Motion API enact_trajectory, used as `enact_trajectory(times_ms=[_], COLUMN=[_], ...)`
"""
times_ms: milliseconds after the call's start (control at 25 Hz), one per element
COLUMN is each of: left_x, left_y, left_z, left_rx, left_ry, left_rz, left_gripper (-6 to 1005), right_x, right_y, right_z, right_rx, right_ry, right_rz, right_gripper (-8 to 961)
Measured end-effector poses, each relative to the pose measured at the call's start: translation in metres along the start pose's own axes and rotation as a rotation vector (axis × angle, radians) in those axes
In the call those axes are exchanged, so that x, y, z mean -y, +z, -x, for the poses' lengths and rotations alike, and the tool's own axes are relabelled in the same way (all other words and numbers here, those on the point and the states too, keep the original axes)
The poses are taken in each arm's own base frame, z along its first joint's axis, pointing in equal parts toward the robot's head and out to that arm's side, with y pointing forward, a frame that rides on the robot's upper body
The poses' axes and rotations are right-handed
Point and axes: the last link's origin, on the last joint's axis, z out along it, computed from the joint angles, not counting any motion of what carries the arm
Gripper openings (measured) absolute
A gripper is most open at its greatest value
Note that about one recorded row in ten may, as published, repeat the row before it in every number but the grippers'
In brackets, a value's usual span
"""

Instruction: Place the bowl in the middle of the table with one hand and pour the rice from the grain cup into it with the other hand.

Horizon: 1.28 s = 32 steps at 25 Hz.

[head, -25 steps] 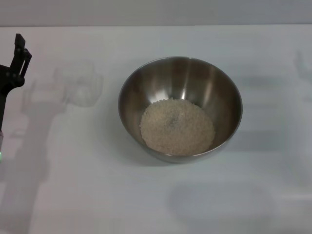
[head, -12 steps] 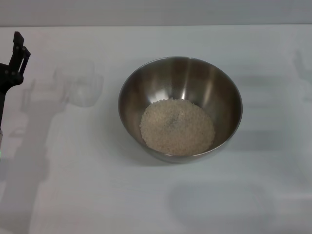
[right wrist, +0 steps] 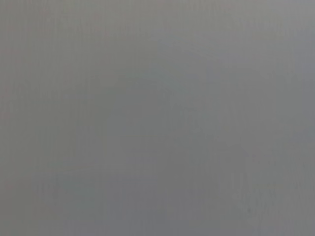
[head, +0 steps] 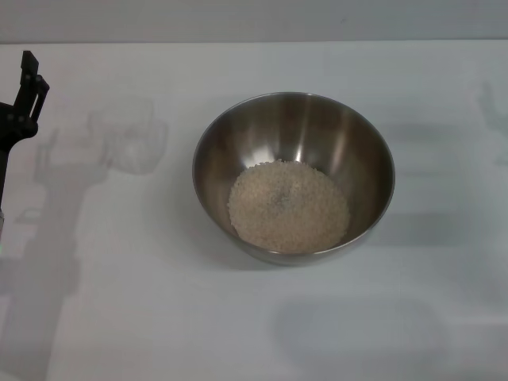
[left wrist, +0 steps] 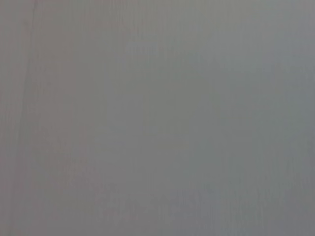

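The steel bowl [head: 294, 127] stands in the middle of the white table [head: 238, 333]. A heap of off-white rice [head: 288, 206] lies in its bottom. The translucent grain cup [head: 131, 136] stands on the table to the bowl's left, apart from it, and looks empty. My left gripper [head: 28, 79] shows only in part at the far left edge, well to the left of the cup and not touching it. My right gripper is out of view. Both wrist views show only a plain grey surface.
Soft shadows of the arms fall on the table at the left and at the far right. The table's far edge meets a grey wall at the top of the head view.
My left gripper has stayed where it was. The bowl, rice and cup have not moved.
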Motion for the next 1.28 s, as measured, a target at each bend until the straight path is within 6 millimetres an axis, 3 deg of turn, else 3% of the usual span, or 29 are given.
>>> enact_trajectory(times_ms=[1280], left_x=[0.0009], left_y=[-0.0019], left_z=[0.0006], left_rx=[0.004], left_ry=[0.0], left_rz=[-0.004], left_gripper=[860], right_x=[-0.0018], right_y=[0.0018], right_z=[-0.0002], right_rx=[-0.002], right_ry=[0.005], right_rz=[0.004], right_gripper=[797])
